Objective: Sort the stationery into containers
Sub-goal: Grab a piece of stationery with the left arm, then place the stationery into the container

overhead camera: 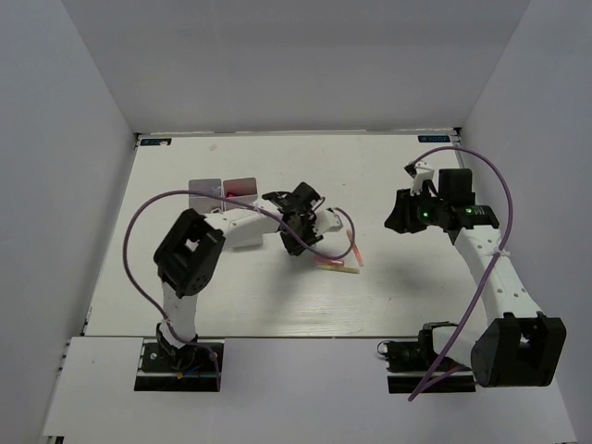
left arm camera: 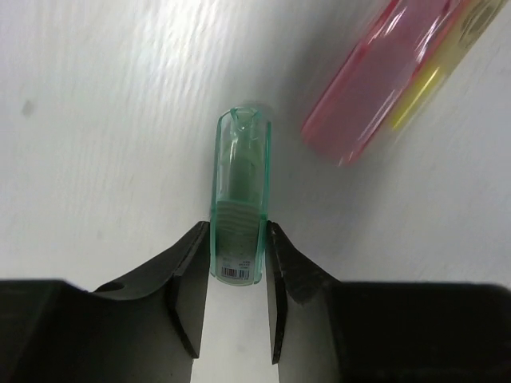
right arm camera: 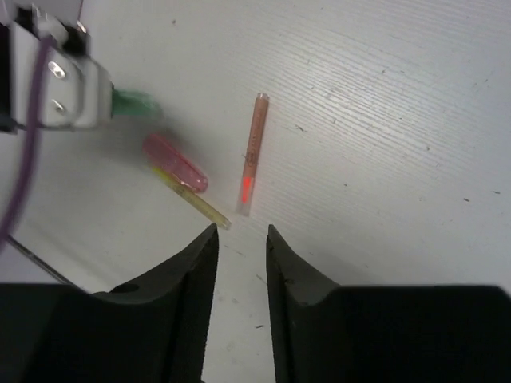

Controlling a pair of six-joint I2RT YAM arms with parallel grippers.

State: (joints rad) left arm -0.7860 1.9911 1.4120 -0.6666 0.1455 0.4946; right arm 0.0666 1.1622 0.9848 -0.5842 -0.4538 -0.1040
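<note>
The left fingers (left arm camera: 188, 287) squeeze a green highlighter (left arm camera: 239, 183) just above the desk (left arm camera: 96, 120), near a pink highlighter (left arm camera: 375, 88). The right fingers (right arm camera: 192, 271) are a little apart, holding nothing.

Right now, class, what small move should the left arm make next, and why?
Probably lift the left gripper straight up a little. Its fingers look pressed against both sides of the green marker, which already moves along with them, and the pink marker sits close ahead; rising first should clear it before going to the bins.
</note>
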